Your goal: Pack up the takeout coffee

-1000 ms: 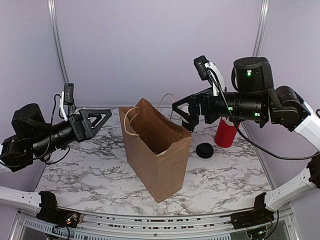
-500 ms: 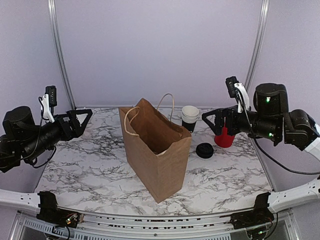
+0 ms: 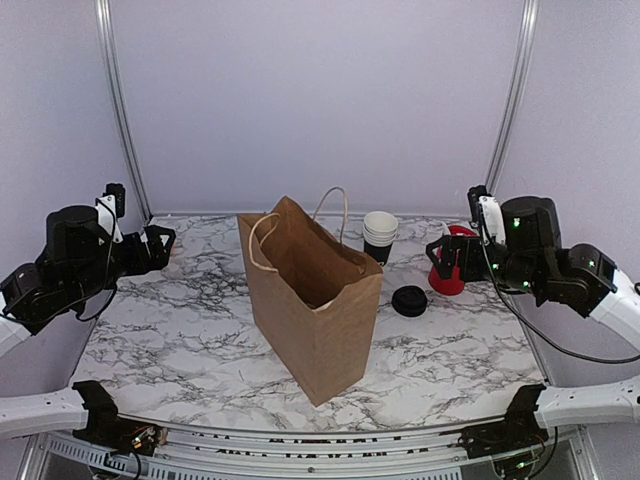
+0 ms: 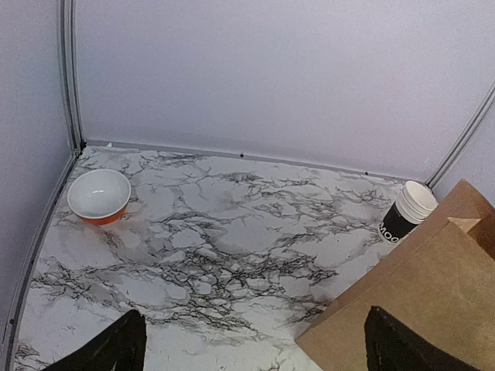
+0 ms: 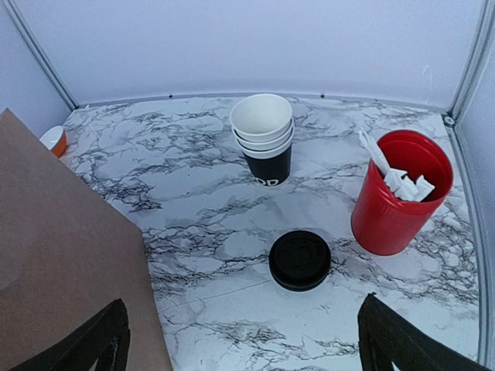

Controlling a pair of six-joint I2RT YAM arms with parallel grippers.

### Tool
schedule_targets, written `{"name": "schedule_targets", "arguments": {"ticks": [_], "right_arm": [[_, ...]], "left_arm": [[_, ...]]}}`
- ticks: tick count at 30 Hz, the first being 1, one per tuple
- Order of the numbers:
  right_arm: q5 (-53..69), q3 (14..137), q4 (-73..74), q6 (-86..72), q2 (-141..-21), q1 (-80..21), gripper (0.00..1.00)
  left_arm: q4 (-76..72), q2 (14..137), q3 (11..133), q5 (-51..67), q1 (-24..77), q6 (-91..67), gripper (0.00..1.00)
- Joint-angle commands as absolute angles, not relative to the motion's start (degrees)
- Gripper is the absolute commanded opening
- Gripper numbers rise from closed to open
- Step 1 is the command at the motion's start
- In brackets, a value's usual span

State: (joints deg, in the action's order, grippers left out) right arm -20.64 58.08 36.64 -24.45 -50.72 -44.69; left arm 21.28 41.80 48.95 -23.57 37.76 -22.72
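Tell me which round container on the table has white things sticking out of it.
The red cylindrical plastic tub on the right: white utensils stand in it. The stack of black paper cups and the orange bowl show only bare white insides.

White, grey-veined marble-pattern table point(image 3: 190, 340), enclosed at the back and both sides by plain pale lilac walls point(image 3: 320, 100). Slim aluminium posts point(image 3: 117, 110) rise at the two back corners. A thin metal strip point(image 4: 232, 154) lines the joint between back wall and tabletop. Lighting is soft and even; shadows are faint.
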Motion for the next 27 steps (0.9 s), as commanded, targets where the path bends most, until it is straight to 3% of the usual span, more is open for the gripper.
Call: {"name": "schedule_targets", "arguments": {"ticks": [1,14,21,27], "right_arm": [[-21.9,55.3,34.5,-26.4,-49.3,-40.7,1.00],[-28.8,53.1,31.7,-26.2,-47.9,-37.4,1.00],[-25.8,57.2,30.9,-23.9,-52.5,-37.4,0.99],[-24.4,60.9,31.7,-22.6,-57.6,-35.7,1.00]], "left_arm": [[21.5,44.2,47.7,-12.8,30.8,-20.8,0.99],[22.6,46.4,48.1,-9.9,22.5,-14.9,0.99],[22.3,42.7,47.3,-13.6,22.5,-13.5,0.99],[21.9,42.7,48.3,-9.7,22.5,-14.8,0.99]]}}
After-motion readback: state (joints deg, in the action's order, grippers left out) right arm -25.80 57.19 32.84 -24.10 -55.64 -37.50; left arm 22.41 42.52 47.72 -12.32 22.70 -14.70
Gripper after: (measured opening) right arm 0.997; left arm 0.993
